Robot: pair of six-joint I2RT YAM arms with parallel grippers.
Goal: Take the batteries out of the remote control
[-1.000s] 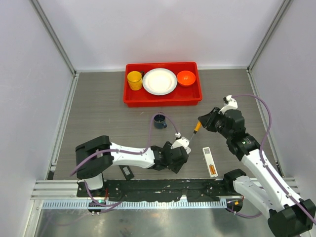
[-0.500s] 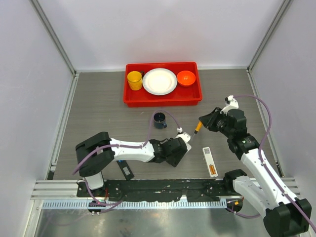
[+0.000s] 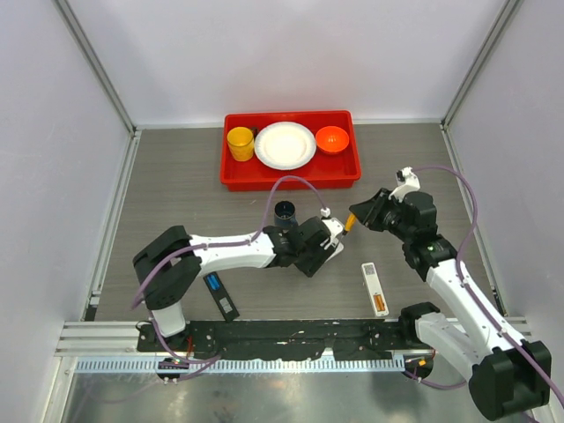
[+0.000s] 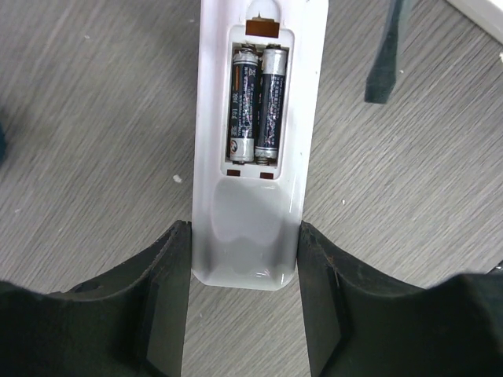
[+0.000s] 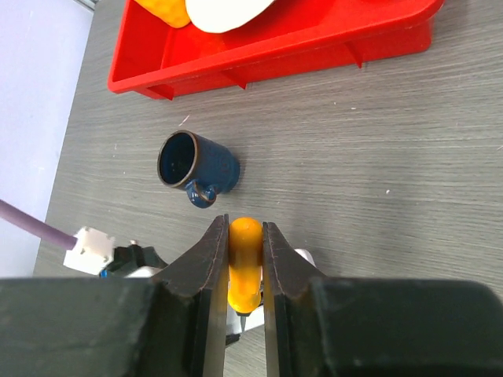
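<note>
My left fingers [image 4: 165, 298] clamp the remote control [image 4: 245, 243]; my right fingers [image 5: 206, 267] grip the screwdriver [image 5: 245, 255]. Both batteries [image 4: 255, 102] sit exposed inside; none unloaded yet.

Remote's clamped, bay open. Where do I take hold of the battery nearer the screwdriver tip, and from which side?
That battery lies sunk in the remote, tight against its twin and the bay wall, so a side grip looks blocked. Probably lever its far end up from above with the screwdriver tip, then pinch the raised end.
</note>
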